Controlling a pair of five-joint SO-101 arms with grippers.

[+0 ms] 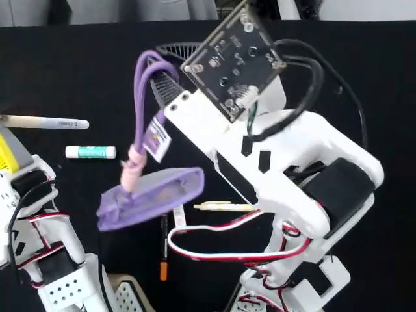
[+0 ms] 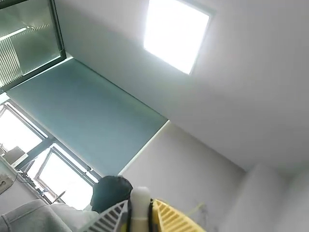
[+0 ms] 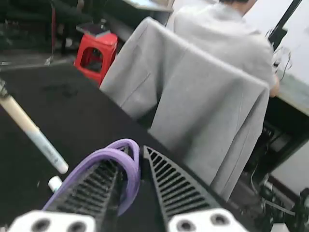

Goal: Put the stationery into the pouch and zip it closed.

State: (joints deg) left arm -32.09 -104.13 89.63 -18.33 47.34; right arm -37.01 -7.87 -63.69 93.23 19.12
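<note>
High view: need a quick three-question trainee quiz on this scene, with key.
1. True or false: the purple pouch lies flat with nothing gripping it.
2. What does the right gripper grip? A) a ruler B) the pouch's loop C) scissors
3. Fill in: the green-labelled tube lies beside the long white ____.
Key: 1 false, it hangs tilted from its loop; 2 B; 3 marker.

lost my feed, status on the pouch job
Right gripper shut on pouch strap, pouch hanging above table. Left gripper aimed at ceiling. Pens, glue stick lie on table.
</note>
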